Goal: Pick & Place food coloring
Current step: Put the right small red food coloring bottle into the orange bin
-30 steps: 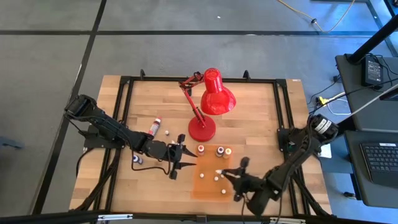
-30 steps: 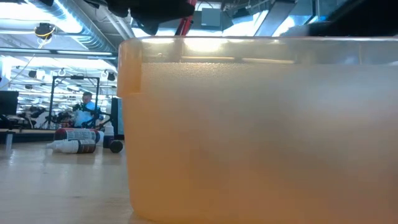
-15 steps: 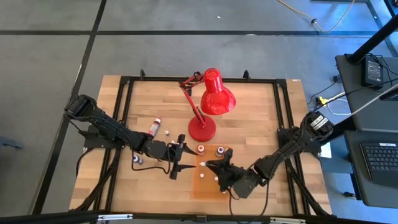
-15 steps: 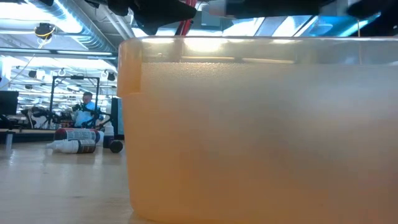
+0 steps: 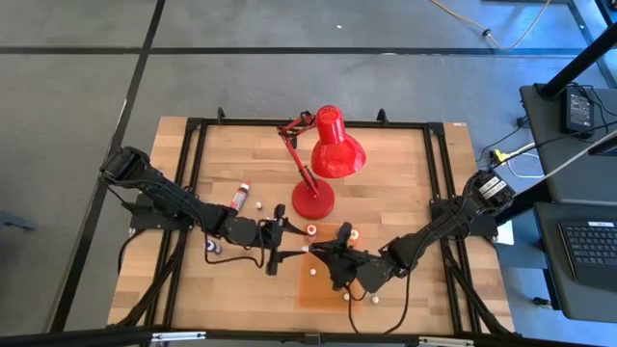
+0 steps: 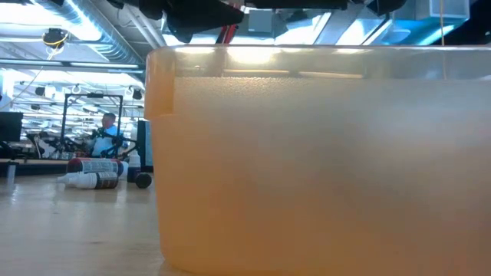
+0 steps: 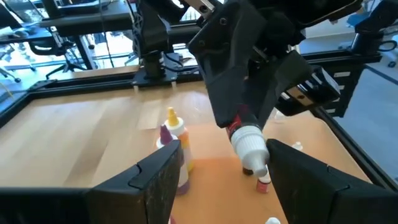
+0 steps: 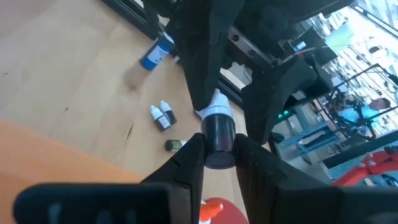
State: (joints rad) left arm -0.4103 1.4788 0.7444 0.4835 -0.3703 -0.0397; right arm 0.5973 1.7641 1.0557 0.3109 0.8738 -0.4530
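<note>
My right gripper hovers over the left part of the flat orange tray, shut on a small food coloring bottle with a dark body and a white pointed cap. My left gripper faces it from the table's left. It is open, and its fingers stand on either side of the cap without touching it. Two more small bottles stand upright at the tray's far edge, seen as yellow and purple in the left wrist view. White-capped ones sit near the tray's near edge. My right gripper pinches the bottle's dark body between its two fingers. It comes in roughly level from the table's right, along the bottle. The bottle is lifted clear above the tray, and its white cap points away from the fingers toward the left gripper.
The red desk lamp stands just beyond both grippers, its base close by. A larger bottle and a blue one lie on the wood to the left. The tray's wall fills the low view. A black frame borders the table.
My right gripper has travelled from the tray's right part toward the table's left and slightly toward the far edge, closing in on the left gripper. The bottle's cap now sits between the left gripper's open fingers.
</note>
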